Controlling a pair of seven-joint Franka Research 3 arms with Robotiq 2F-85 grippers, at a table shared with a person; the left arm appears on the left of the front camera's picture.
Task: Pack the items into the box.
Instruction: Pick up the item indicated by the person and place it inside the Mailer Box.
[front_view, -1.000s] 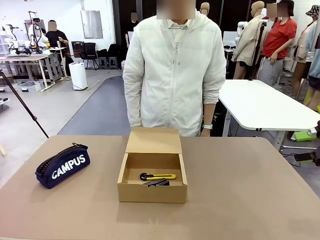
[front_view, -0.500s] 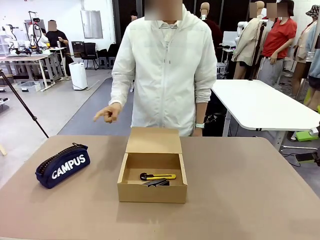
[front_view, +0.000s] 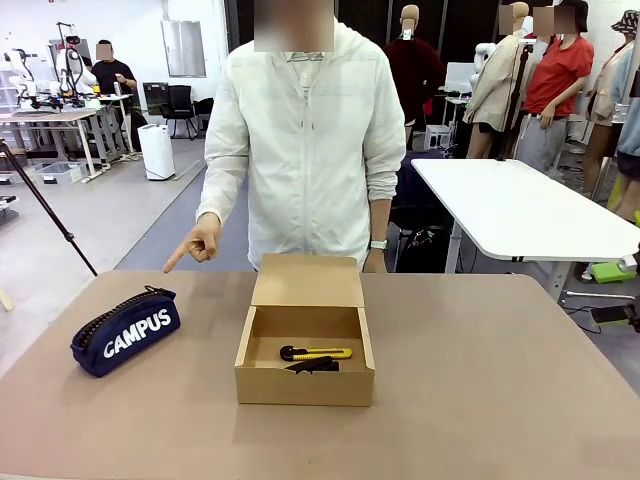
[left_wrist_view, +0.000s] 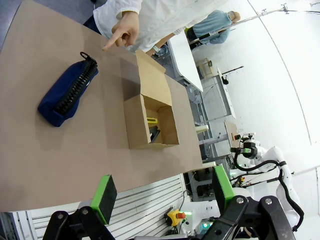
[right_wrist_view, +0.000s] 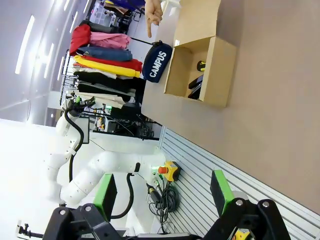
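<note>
The brown cardboard box stands open mid-table, lid flap up at the far side. Inside lie the yellow-and-black utility knife and the black stapler. The navy "CAMPUS" pencil case lies on the table left of the box. A person in a white jacket stands at the far edge, one hand pointing down toward the pencil case. My left gripper is open, high above the near table edge, with the pencil case and box far ahead. My right gripper is open too, well off the box.
The tan table has wide bare room right of the box and along the front. A white table stands behind at the right. The left wrist view also takes in the other white arm beyond the table edge.
The person has stepped left and raised an arm, the hand now pointing at the pencil case. Box, items and both grippers have not moved.
</note>
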